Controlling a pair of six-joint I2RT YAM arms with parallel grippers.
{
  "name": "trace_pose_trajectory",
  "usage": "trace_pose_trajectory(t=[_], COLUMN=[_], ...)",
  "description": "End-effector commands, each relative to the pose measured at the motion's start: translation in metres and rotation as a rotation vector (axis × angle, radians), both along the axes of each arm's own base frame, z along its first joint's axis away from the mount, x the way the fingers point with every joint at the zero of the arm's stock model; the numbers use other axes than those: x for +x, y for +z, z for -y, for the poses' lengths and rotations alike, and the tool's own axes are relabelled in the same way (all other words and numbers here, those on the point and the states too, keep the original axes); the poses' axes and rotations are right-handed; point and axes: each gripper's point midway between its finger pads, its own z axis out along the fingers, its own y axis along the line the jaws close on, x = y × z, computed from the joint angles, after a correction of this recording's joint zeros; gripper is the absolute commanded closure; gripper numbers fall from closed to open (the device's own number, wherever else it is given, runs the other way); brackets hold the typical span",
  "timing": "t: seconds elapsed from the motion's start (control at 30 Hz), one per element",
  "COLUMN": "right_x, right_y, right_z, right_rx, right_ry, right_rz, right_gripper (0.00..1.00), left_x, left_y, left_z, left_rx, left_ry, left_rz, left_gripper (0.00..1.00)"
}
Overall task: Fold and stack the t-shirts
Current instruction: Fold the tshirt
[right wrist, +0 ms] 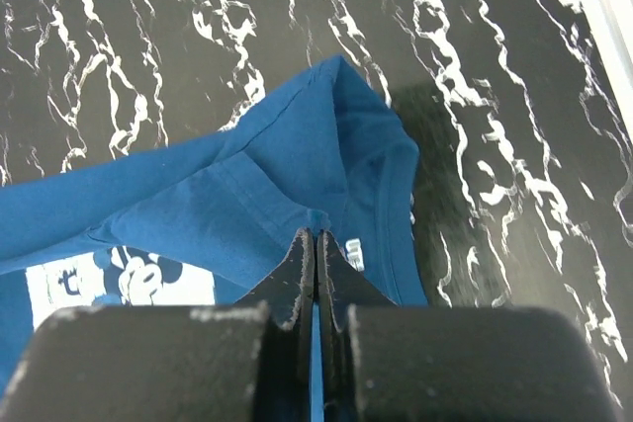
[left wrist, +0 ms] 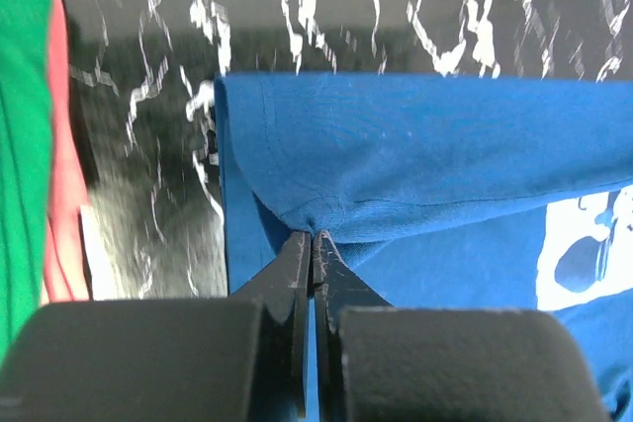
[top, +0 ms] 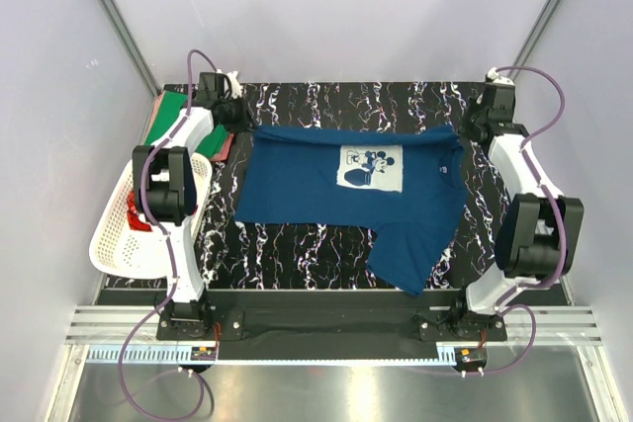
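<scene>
Top external: with the blue t-shirt point(top: 297, 185) lying spread on the table point(top: 297, 249) and its far corners pinched in the fully closed left gripper point(left wrist: 313, 239) and right gripper point(right wrist: 316, 237), lift both evenly, hold the edge taut, and fold toward the near hem without dragging.

The left arm point(top: 168, 185) partly hides 2 cloths, green shirt point(top: 166, 106) and red cloth point(top: 135, 214); wrist views crop the blue shirt point(left wrist: 415, 165).

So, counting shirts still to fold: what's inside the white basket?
A red cloth shows inside the basket; the left arm covers part of it, so anything more is hidden.
</scene>
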Motion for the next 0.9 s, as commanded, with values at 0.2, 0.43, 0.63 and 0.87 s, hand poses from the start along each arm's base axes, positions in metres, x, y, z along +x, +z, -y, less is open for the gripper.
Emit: trace_pose_trajectory(t=[0.2,0.43,0.63,0.87], right_x=[-0.045,-0.069,-0.091,-0.114], right_y=[0.018,0.001,-0.018,-0.041], right_z=[-0.002,-0.009,-0.026,-0.041], right_rx=[0.066,0.106,0.176,0.254], right_ry=[-0.088,-0.098,-0.066,-0.058], right_rz=[-0.001,-0.044,-0.090,-0.151], right_gripper=[1.00,1.00,1.00,1.00], left_x=[-0.019,-0.021,-0.029,-0.034], left_y=[0.014,0.009,-0.003,-0.018], left_z=[-0.006,-0.009,-0.014,-0.022], left_rx=[0.102,0.138,0.175,0.234], left_ry=[-0.012,-0.005,0.008,0.032], left_rz=[0.041,0.031,0.010,-0.017], left_gripper=[1.00,1.00,1.00,0.98])
